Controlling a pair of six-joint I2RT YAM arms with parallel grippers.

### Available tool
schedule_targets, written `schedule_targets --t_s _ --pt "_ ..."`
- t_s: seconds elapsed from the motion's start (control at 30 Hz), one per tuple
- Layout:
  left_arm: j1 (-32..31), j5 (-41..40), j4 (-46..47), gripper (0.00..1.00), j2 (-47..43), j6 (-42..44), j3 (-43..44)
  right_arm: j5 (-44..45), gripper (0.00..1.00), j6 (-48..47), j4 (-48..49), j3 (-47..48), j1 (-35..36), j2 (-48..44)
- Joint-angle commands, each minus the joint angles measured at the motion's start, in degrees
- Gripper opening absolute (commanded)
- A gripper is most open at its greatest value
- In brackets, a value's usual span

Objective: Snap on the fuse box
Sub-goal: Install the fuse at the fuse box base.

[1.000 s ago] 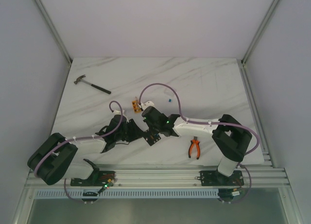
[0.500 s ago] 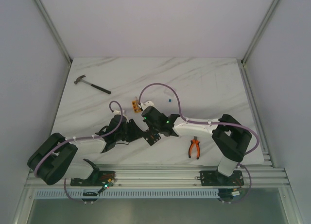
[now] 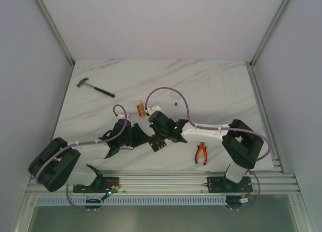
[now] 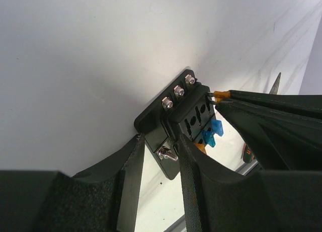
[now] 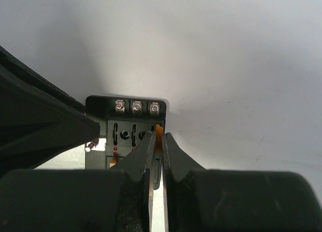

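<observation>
Near the front middle of the table [image 3: 216, 86], between the two arms, we find the fuse box [image 3: 159, 143] lying flat, slots upward. The left end effector [image 4: 161, 144] is clamped on one corner of its base plate, a finger on either side. The right end effector [image 5: 158, 136] is pinched nearly closed on a small orange piece [image 4: 222, 95], which we take for a fuse, poised at the box's edge beside the row of screws. Blue fuses [image 4: 215, 127] already sit in some slots.

We judge the box light and stiff, hard plastic likely to skate on the smooth marble if unheld; the base plate and side walls look the safest hold, clear of slots and terminals. The piece seems tiny and easily twisted, so we would press it straight down. Pliers [image 3: 202, 153], a hammer [image 3: 94, 87] and an orange block [image 3: 139, 109] lie well apart.
</observation>
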Motion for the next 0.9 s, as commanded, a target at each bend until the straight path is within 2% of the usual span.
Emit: schedule_targets --t_s 0.0,0.47,0.87 --pt "0.2 0.2 -1.5 0.43 -0.4 -0.4 0.3 0.0 0.00 -0.1 0.6 -1.2 0.5 -1.3" --pt "0.2 0.1 -1.4 0.42 -0.5 -0.5 0.1 0.4 0.00 0.8 2.4 -2.1 0.5 -2.9" --pt "0.2 0.1 -1.4 0.42 -0.5 -0.6 0.0 -0.1 0.00 1.3 2.3 -1.8 0.5 -0.4"
